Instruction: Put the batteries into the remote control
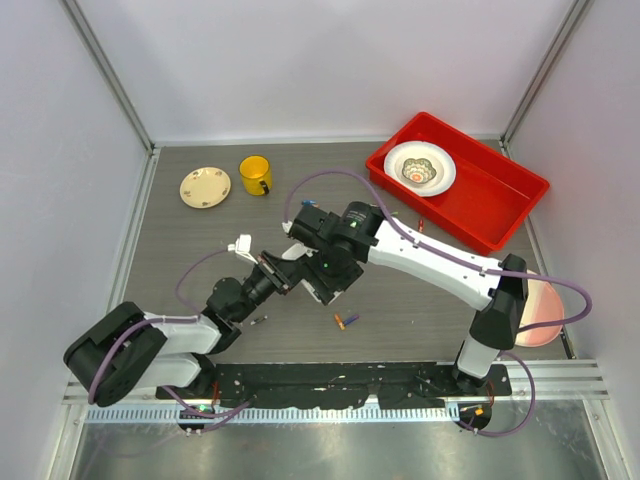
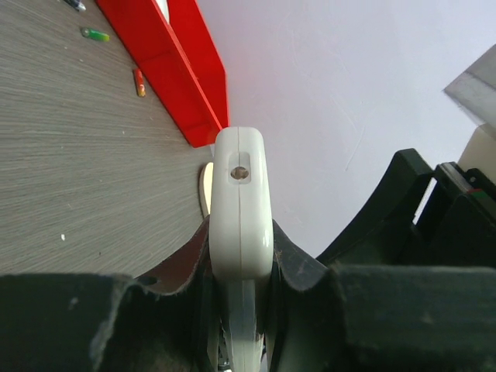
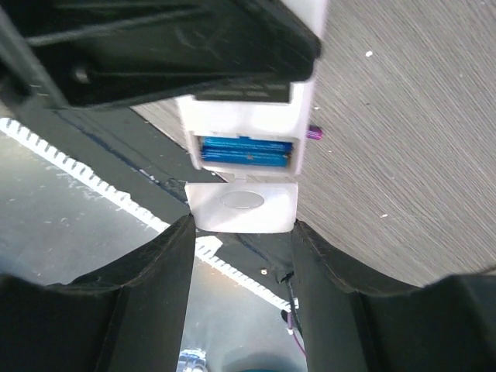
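1. Top external view: both arms meet above the table [image 1: 420,310].
2. Between them, the remote control [image 2: 241,209] is held up. The left fingers [image 2: 293,260] clamp one end and the right fingers [image 3: 167,263] pinch the battery cover.
3. It is probably light, stiff, slick plastic, so grip the narrow edges.
4. Blue batteries [image 3: 246,152] fill the open bay [image 3: 298,143].

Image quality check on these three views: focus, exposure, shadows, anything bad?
Top external: even diffuse light, soft shadows, sharp, though the loose batteries are tiny. Left wrist: remote control crisp, left fingers dark and blurred. Right wrist: loaded blue batteries clear, right fingers underexposed and soft.
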You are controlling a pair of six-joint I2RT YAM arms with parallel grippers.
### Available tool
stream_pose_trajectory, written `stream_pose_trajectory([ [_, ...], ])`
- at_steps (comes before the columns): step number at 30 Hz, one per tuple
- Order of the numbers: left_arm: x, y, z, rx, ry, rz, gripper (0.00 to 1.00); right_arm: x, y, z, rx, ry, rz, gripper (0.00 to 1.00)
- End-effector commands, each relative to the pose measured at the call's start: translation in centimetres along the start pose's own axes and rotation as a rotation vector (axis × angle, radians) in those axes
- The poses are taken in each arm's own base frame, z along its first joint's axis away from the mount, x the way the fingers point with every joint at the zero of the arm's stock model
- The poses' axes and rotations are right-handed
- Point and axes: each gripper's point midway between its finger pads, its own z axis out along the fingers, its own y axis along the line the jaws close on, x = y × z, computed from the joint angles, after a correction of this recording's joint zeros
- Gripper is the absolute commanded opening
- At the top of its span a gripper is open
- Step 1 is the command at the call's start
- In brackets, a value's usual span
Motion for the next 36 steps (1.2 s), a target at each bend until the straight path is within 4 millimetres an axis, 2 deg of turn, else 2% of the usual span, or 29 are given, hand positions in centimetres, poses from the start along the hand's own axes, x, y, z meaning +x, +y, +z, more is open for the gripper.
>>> stream_pose_trajectory([
  [1, -1.4, -1.1, -0.8, 0.034, -0.075, 0.025, 0.00, -0.4, -2.2, -0.1, 0.083, -0.070, 0.028, 0.01],
  [2, -1.3, -0.9, -1.0, 0.025, -0.072, 0.034, 0.00, 0.5, -3.1, 1.0, 0.107, -0.050, 0.054, 0.01],
  [3, -1.6, -0.2, -1.1, -0.010, -0.089, 0.039, 0.00, 0.2, -4.7, 1.5, 0.134, -0.067, 0.102, 0.01],
  [4, -1.6, 0.2, -1.4, -0.024, -0.094, 0.043, 0.00, -0.6, -5.3, 1.7, 0.125, -0.118, 0.130, 0.01],
  [5, -1.8, -0.3, -1.7, -0.012, -0.100, 0.047, 0.00, 0.4, -6.1, 3.1, 0.131, -0.090, 0.162, 0.01],
  [6, -1.6, 0.1, -2.0, -0.031, -0.094, 0.052, 0.00, 0.1, -7.7, 3.6, 0.128, -0.105, 0.224, 0.01],
  [7, -1.6, 0.5, -2.3, -0.045, -0.097, 0.055, 0.00, -1.0, -8.0, 4.3, 0.104, -0.155, 0.246, 0.01],
  [8, -1.7, 0.6, -2.5, -0.051, -0.099, 0.057, 0.00, -0.2, -8.9, 5.7, 0.117, -0.136, 0.267, 0.01],
  [10, -1.7, 0.4, -3.1, -0.052, -0.101, 0.069, 0.00, -1.1, -10.6, 6.8, 0.142, -0.168, 0.310, 0.01],
  [11, -1.9, 0.3, -3.3, -0.050, -0.108, 0.072, 0.00, -0.8, -11.0, 8.1, 0.154, -0.144, 0.311, 0.01],
  [13, -2.0, 0.2, -3.8, -0.055, -0.113, 0.086, 0.00, -1.4, -11.9, 9.4, 0.165, -0.156, 0.324, 0.01],
  [18, -2.3, 0.5, -4.9, -0.073, -0.130, 0.092, 0.00, -1.7, -14.1, 13.4, 0.192, -0.108, 0.360, 0.01],
  [24, -2.7, 0.2, -5.6, -0.065, -0.151, 0.098, 0.00, -1.7, -16.3, 15.4, 0.223, -0.075, 0.388, 0.01],
  [29, -2.9, -0.1, -5.8, -0.056, -0.160, 0.104, 0.00, -1.5, -16.8, 16.2, 0.243, -0.055, 0.380, 0.02],
  [33, -2.8, 0.0, -5.7, -0.058, -0.156, 0.104, 0.00, -1.3, -16.8, 16.5, 0.244, -0.046, 0.370, 0.22],
  [36, -2.7, 0.0, -5.6, -0.057, -0.153, 0.103, 0.00, -1.2, -16.9, 16.6, 0.246, -0.046, 0.367, 0.32],
])
